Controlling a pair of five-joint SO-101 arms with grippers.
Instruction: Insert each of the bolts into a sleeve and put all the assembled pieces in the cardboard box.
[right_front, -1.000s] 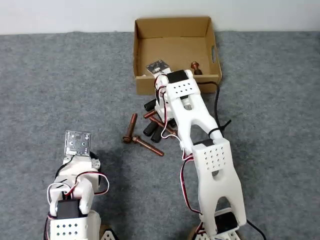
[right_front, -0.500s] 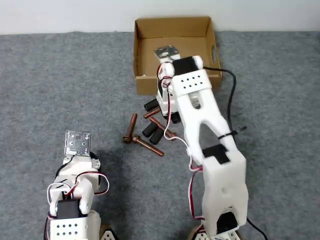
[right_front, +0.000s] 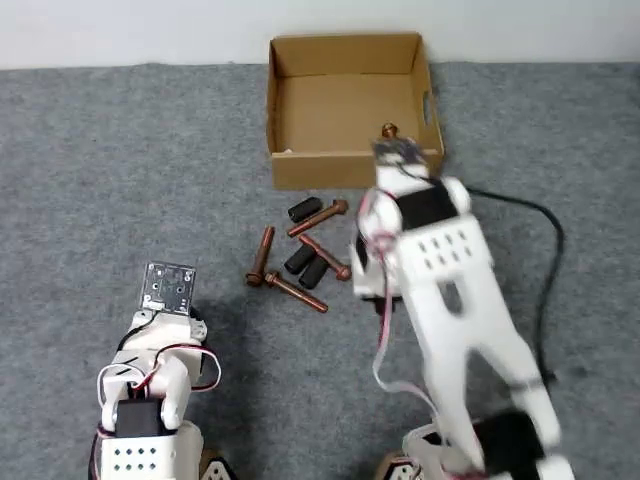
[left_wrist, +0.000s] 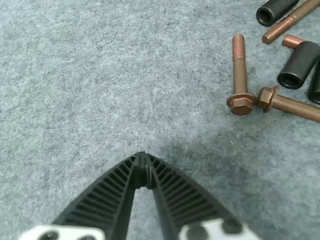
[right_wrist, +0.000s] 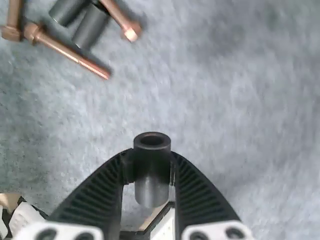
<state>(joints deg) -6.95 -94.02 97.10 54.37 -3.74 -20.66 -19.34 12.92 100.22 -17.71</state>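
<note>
Since the earlier frames the right arm (right_front: 455, 290) has been drawn back from the front wall of the cardboard box (right_front: 320, 170) towards the lower right of the high view. One black sleeve fewer is counted in the pile. The wrist plate (right_front: 168, 287) of the left arm (right_front: 150, 400) has been shifted slightly to the right.

At the lower left of the high view the left arm is found over the grey surface (right_front: 100, 180). In its wrist view the left tool (left_wrist: 143, 167) is seen fully closed, tips touching and gripping nothing, above bare surface and apart from the parts.

At the centre of the high view four copper bolts (right_front: 262, 255) and three black sleeves (right_front: 305, 210) are noted loose on the surface, just below the box front. Each bolt lies outside the sleeves.

The cardboard box is set at the upper centre, open at the top. A copper bolt head (right_front: 388, 130) is seen inside, by its lower right corner, close to the arm.

Right of the pile, the right tool (right_wrist: 150, 159) is recorded clamped on the held sleeve (right_wrist: 150, 182). The sleeve's open end is turned towards the wrist camera, and bare surface lies beyond it. The loose parts are seen at the upper left of that view.
</note>
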